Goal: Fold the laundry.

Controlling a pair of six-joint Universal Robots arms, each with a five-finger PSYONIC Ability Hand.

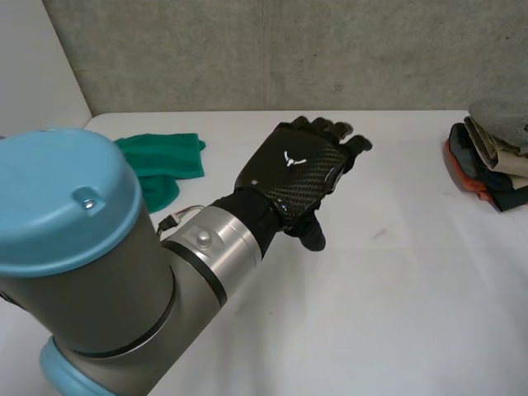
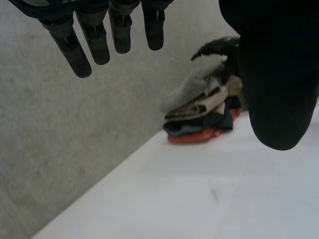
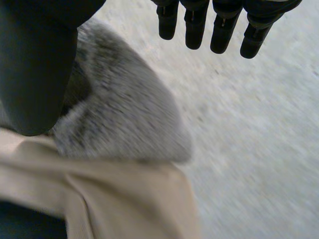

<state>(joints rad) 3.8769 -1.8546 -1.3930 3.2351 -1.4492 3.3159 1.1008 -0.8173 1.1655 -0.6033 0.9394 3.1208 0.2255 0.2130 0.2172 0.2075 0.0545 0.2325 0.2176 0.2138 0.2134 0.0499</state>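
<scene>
My left hand (image 1: 297, 169) hovers over the middle of the white table (image 1: 396, 289), open, fingers straight and holding nothing; in its wrist view the left hand (image 2: 276, 74) points toward a stack of folded laundry (image 2: 204, 117). That stack (image 1: 487, 165) sits at the table's right edge. A green cloth (image 1: 165, 161) lies crumpled at the back left, behind my left arm. My right hand (image 3: 35, 74) is open just above the stack's top, with a fuzzy grey cloth (image 3: 129, 119) under its palm and a beige cloth (image 3: 114, 199) below that; nothing is between its fingers and thumb.
A grey concrete wall (image 1: 289, 49) runs behind the table's far edge. My bulky left arm (image 1: 91, 264) fills the near left. The stack holds orange, dark blue, beige and grey layers.
</scene>
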